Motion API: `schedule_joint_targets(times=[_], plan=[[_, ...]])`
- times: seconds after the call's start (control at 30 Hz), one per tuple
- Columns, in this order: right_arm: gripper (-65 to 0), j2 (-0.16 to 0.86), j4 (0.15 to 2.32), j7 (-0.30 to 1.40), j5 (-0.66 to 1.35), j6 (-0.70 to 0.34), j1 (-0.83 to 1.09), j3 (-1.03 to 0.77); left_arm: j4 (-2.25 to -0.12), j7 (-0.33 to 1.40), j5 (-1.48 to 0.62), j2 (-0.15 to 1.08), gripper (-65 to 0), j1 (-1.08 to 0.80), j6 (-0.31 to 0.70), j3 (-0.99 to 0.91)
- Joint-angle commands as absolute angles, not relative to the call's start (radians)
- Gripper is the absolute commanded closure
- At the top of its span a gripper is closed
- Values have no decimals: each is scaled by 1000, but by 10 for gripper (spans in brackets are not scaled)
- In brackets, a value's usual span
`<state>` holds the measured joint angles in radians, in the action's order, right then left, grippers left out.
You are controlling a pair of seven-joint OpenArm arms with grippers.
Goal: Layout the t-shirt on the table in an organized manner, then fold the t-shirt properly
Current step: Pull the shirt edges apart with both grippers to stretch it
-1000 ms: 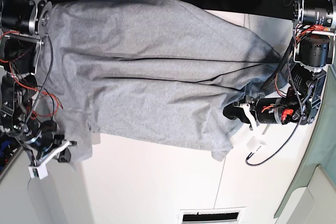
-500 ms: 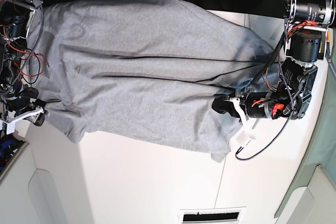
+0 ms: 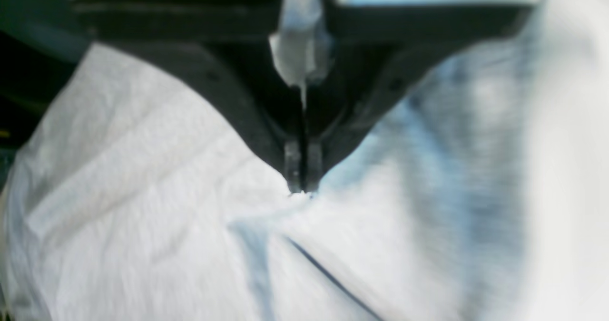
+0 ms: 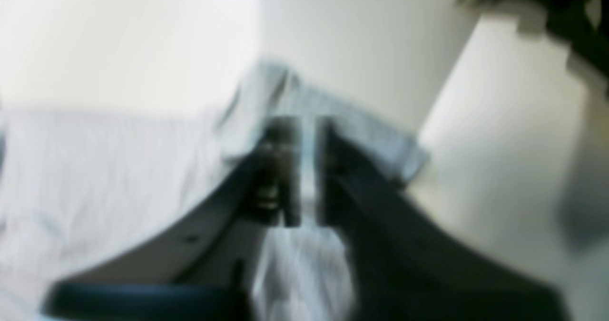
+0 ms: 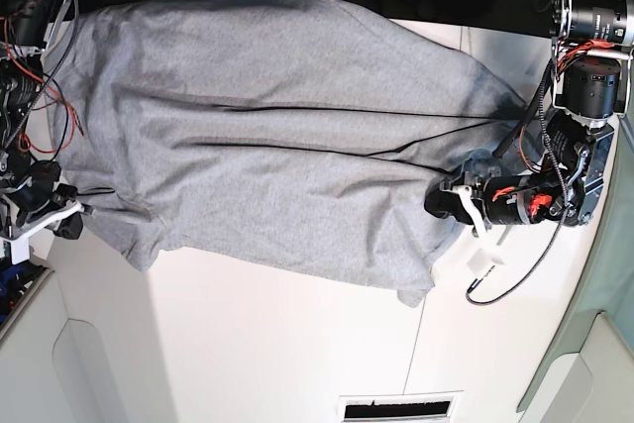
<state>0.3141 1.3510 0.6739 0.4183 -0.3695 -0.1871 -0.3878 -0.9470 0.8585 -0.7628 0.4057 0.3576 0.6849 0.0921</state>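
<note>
The light grey t-shirt (image 5: 277, 146) lies spread and creased across the white table (image 5: 277, 344), plain side up, its far edge over the table's back. My left gripper (image 5: 443, 203) is shut on the shirt's right-hand edge. In the left wrist view the left gripper (image 3: 299, 190) pinches a tuck of the t-shirt (image 3: 142, 192). My right gripper (image 5: 71, 217) sits at the shirt's left edge. The blurred right wrist view shows the right gripper (image 4: 308, 169) with a strip of the t-shirt (image 4: 95, 169) between its nearly touching fingers, by a hem.
A thin dark seam (image 5: 424, 344) crosses the tabletop, and a dark slot (image 5: 396, 408) sits at the front edge. A black cable with a white tag (image 5: 485, 264) hangs by the left gripper. Green cloth (image 5: 609, 284) lies at the far right. Arm bases stand at both upper corners.
The right gripper came up from the front left to the shirt's left edge, opened, and is closing on it. The left gripper drifted left, then back right, with the shirt.
</note>
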Motion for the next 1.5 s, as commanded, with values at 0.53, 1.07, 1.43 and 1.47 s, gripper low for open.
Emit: schedule_joint_targets(times=[0.53,1.07,1.43,1.47], plan=[[0,277,1384,632,571,-503,17,-390,-936,624,-482,310,0,399,549,86],[0,247,1212,556,429,-510,19,-337,-734,525,-245,304,-64,432,262,86],[0,309,1019,515,399,-509,-150,-337,-712,561,-244,319,-152,580,292,86],[0,309,999,514,396,-509,-176,-337,-715,578,-257,319,-152,593,319,86]])
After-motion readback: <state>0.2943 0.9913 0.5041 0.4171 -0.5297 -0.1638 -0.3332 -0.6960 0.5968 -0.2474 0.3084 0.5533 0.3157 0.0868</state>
